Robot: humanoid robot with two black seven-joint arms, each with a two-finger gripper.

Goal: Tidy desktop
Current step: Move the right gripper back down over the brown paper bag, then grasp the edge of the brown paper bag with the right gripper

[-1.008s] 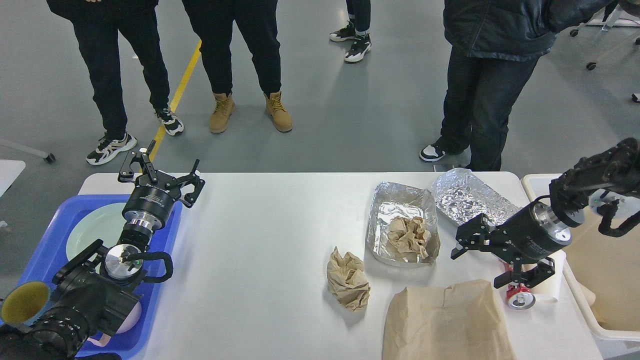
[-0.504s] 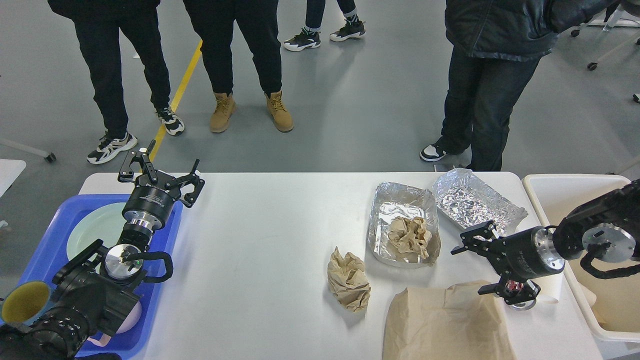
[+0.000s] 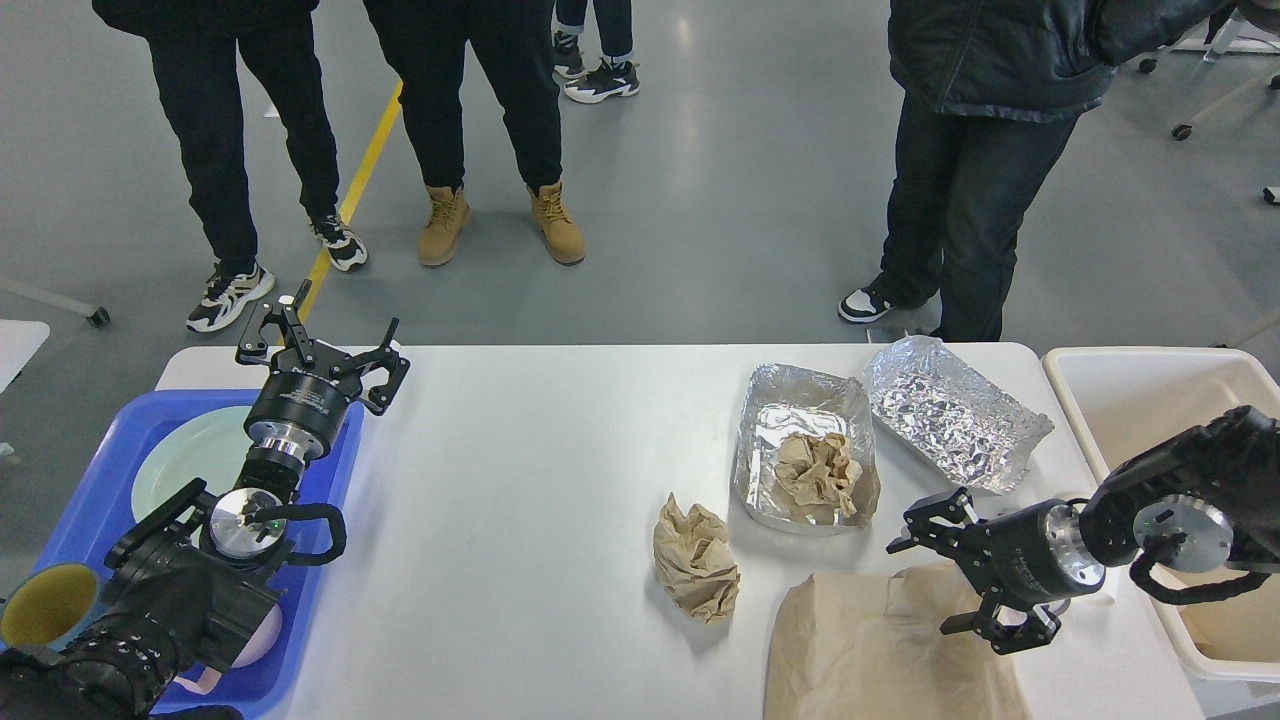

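The white worktop (image 3: 520, 480) filled much of the lower half of my view, and I place everything against it. Both of my grippers hung above it. My left gripper (image 3: 322, 347) sat over its far left corner with jaws spread and nothing between them. My right gripper (image 3: 945, 580) was low over its near right part, jaws also apart and empty, at the far right corner of the flat brown paper bag (image 3: 890, 650).

I counted one blue tray (image 3: 100, 480) at the worktop's left end, one cream bin (image 3: 1150, 390) off its right end, two foil trays side by side on its far right part, the left one (image 3: 770, 420) and the right one (image 3: 950, 410), and two crumpled paper balls: one inside the left foil tray (image 3: 815, 470), one on the bare worktop (image 3: 695, 560).

The bag ran out of view at the bottom edge. My left arm covered much of the blue tray, so I could not make out everything in it.
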